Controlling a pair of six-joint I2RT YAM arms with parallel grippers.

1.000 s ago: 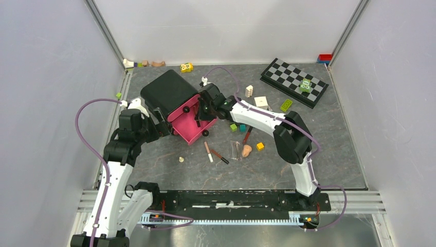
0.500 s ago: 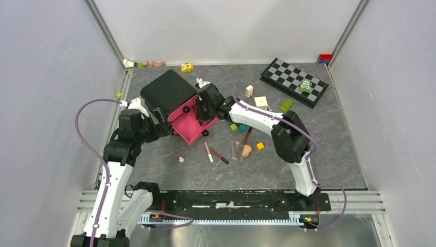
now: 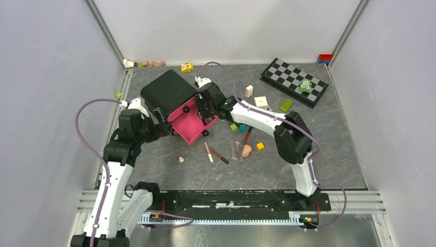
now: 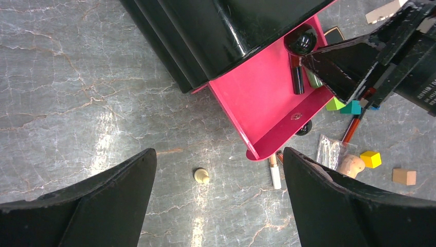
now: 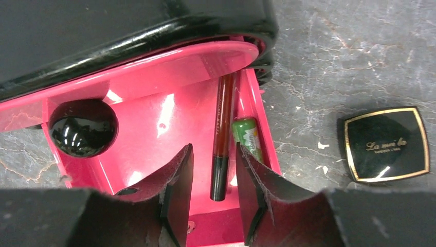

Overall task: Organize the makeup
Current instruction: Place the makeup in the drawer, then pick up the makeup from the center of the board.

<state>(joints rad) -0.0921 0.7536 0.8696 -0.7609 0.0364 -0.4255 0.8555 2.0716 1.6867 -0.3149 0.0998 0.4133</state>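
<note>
Inside pink drawer [image 5: 144,82] beside green tube [image 5: 248,136], brown pencil [image 5: 222,134] between right tool's [image 5: 213,149] spread fingers [image 5: 252,195]; left tool [image 4: 218,151] spread.

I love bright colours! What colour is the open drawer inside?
Bright pink; the drawer shows best in the right wrist view.

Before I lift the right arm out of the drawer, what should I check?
1. Right gripper open, its fingers off the brown pencil: ok.
2. Brown pencil lying inside the pink drawer: ok.
3. Green tube in the drawer beside it: ok.
4. Black compact stowed: not ok, it sits on the table outside the drawer.
5. Left gripper open, holding nothing: ok.
6. White pencil stowed: not ok, it lies on the table.
</note>
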